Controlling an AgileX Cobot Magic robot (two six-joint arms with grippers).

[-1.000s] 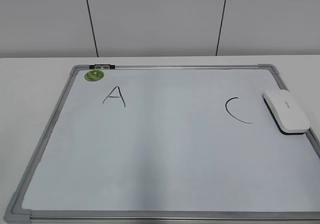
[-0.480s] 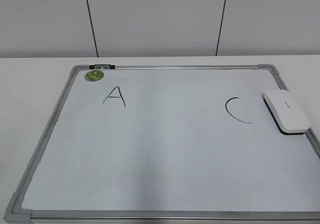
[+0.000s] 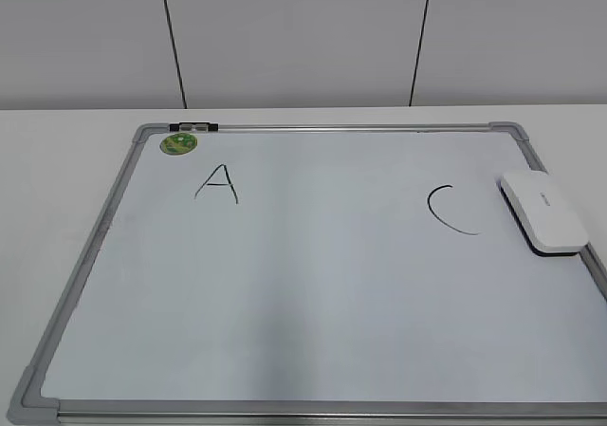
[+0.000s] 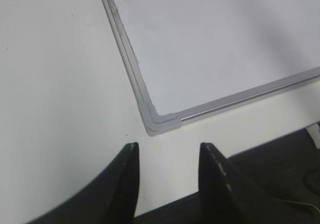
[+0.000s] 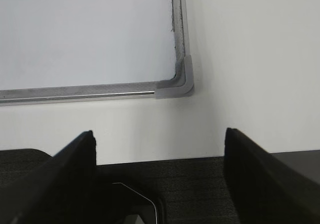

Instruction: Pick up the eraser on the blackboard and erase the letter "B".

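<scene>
The eraser [image 3: 542,212] is lying flat at the blackboard's [image 3: 313,293] three o'clock edge, no "B" apparently showing, while the left gripper [image 4: 167,156] and right gripper [image 5: 159,144] are idling off its near corners, prongs apart, holding nothing.

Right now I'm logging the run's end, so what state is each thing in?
White plastic eraser: lying flat at the whiteboard's right edge, not held.
White glossy whiteboard with grey frame: flat on the table; A and C written, no B visible.
Green round magnet: stuck near the top-left corner.
Left gripper: open, empty.
Right gripper: open, empty.
</scene>
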